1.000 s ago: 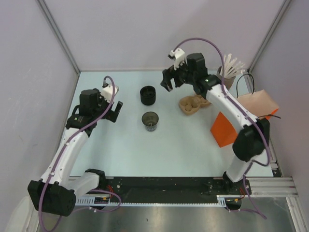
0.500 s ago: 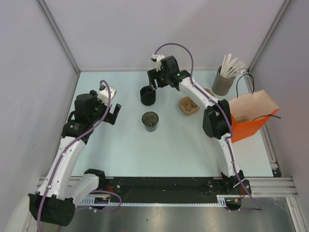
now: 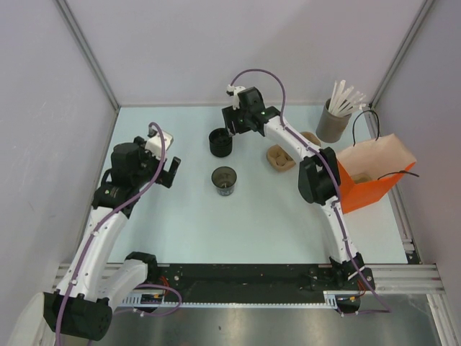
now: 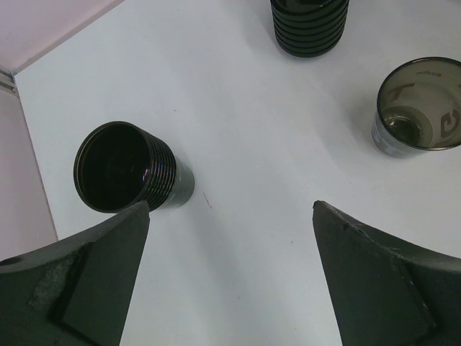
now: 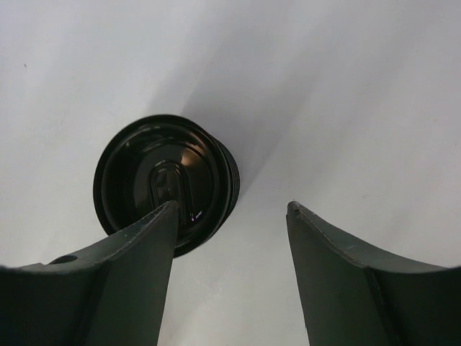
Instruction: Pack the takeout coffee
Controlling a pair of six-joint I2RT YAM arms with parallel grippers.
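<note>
**Top external view:** The right gripper (image 3: 232, 128) is hanging at upper centre, just beside the upper right rim of a stack of black lids (image 3: 221, 142). Its claw is standing apart and gripping nothing. The takeout coffee cup (image 3: 225, 180), grey-brown inside and wearing no lid, is sitting at mid-frame just below that stack, apart from both arms. The left gripper (image 3: 171, 167) is waiting at centre left, spread wide and empty. The orange bag (image 3: 367, 189) is standing open at the right edge.

**Left wrist view:** The coffee cup (image 4: 418, 108) is showing uncovered at upper right. The lid stack is showing at the top edge, and a stack of cups (image 4: 122, 169) is sitting at the left, beside the left finger.

**Right wrist view:** The lid stack's top is showing a glossy black round with an oval mark, the top lid (image 5: 162, 176). The left finger is overlapping its lower edge, and nothing is lying between the fingers.

Fetching the lid seems to be the step in hand. The next move is calling for a shift toward frame left until the rim sits between the fingers, then a gentle close.

Compared with 1 second ago, the right arm is no longer stretching across the right side and covering part of the bag. Its gripper is now nearer the lid stack. The coffee cup and the lid stack in the top view are lying where they were.
</note>
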